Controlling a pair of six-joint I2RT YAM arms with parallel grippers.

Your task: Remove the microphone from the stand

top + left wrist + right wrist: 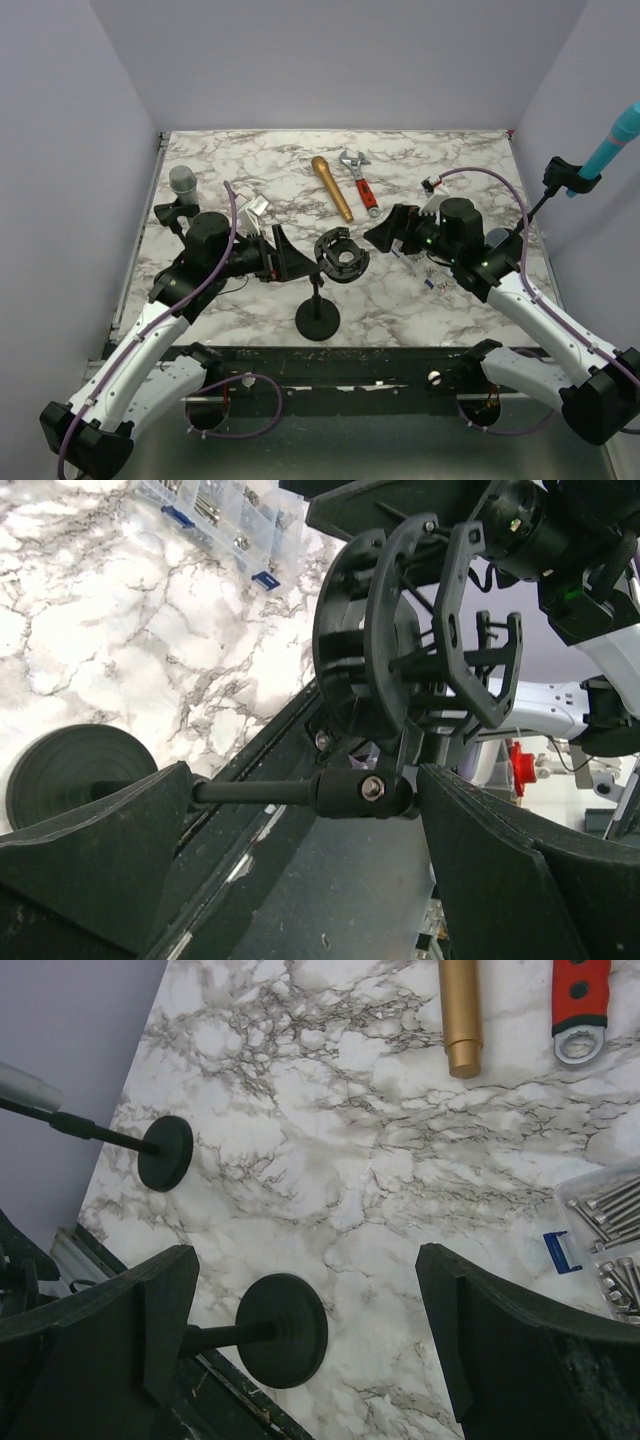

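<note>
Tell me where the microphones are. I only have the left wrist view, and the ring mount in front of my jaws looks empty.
Observer: A gold microphone lies flat on the table, beyond that mount.
Operator: Any on stands?
Observer: A grey-headed microphone sits in a clip near the table's left edge.
Operator: And on the right?
Observer: A teal microphone sits tilted in a black holder past the table's right edge.
</note>
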